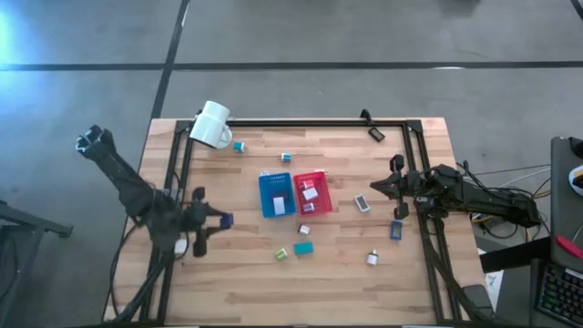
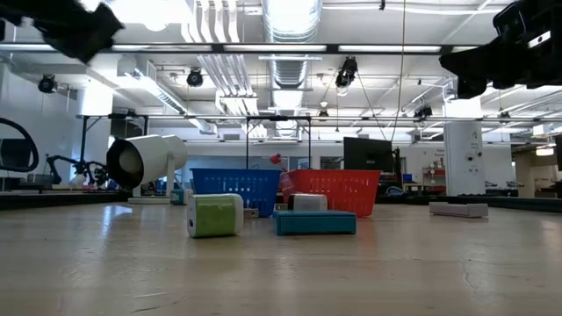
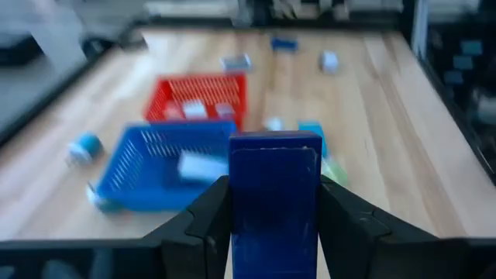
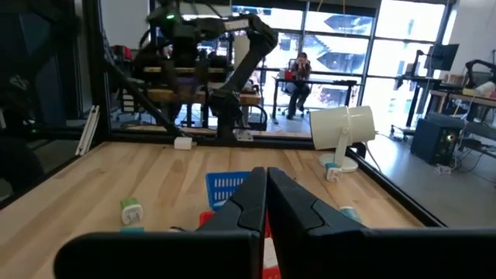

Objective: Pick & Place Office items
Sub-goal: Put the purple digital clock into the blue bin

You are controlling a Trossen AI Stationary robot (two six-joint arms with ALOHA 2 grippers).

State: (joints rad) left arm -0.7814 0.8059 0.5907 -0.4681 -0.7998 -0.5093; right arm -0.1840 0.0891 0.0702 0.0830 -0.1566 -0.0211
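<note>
left tool (image 3: pixel 273 213) pinching dark blue block (image 3: pixel 274 198), no label readable, block's lower end cut off, blue tray (image 3: pixel 159 167) ahead, right tool (image 4: pixel 266 203) pressed together, empty

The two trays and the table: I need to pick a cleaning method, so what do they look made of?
The blue tray and the red tray look like moulded plastic: their walls are a fine open lattice in one even colour. The table looks like pale wood: plank seams and grain show, with a faint sheen, perhaps sealed.
</note>
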